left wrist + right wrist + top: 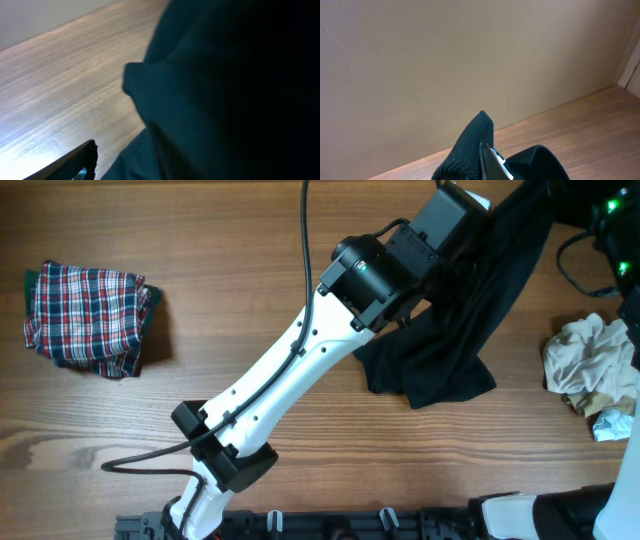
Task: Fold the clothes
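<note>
Only your right wrist view shows the right gripper (486,156) pinching a tip of the black garment (470,134). That cloth fills much of your left wrist view, but the left gripper (478,210) is still open and not gripping yet.

black garment (440,360): draped, centre-right | plaid shirt (85,317): folded, left | beige cloth (590,365): crumpled, right edge

One black garment (450,355), one folded plaid garment (88,318), one crumpled beige garment (590,365), one wooden table (200,240)
</note>
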